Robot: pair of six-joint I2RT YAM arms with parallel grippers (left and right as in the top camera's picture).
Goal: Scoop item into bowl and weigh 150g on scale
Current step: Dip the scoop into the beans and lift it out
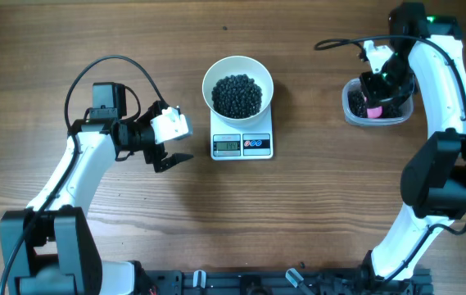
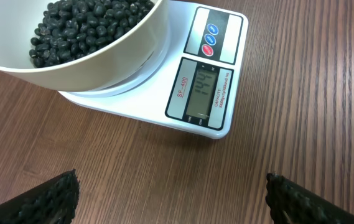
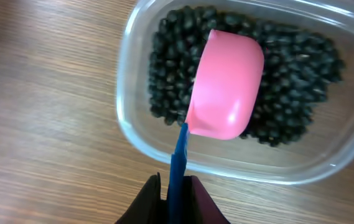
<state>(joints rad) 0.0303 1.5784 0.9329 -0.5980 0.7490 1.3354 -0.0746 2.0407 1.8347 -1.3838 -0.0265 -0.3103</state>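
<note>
- Spreading under everything, the wooden surface (image 1: 314, 221) is carrying the scale, the bowl and a clear tub, with one arm working at each side.
- The right arm is reaching over the tub (image 3: 127, 118) at the far right. The right end effector (image 3: 175, 186) is pinching almost fully closed on the thin blue handle (image 3: 178, 155) of a pink scoop (image 3: 226, 84).
- The left end effector (image 1: 169, 157) is hanging with its jaws spread wide, gripping nothing, near the scale's left edge.
- The scale (image 2: 208, 93) is sitting mid-surface, its display (image 2: 200, 93) showing about 144.
- The bowl (image 1: 207, 86) is resting on the scale, already holding a heap of black beans (image 1: 237, 96).
- The scoop is pointing straight out from the fingers along its long axis, its cup over the tub's beans; whether it is touching them cannot be told.
- The bowl is lying well apart from the scoop, toward the robot's left. Though the left arm is nearer, any top-up is likely falling to the right arm.
</note>
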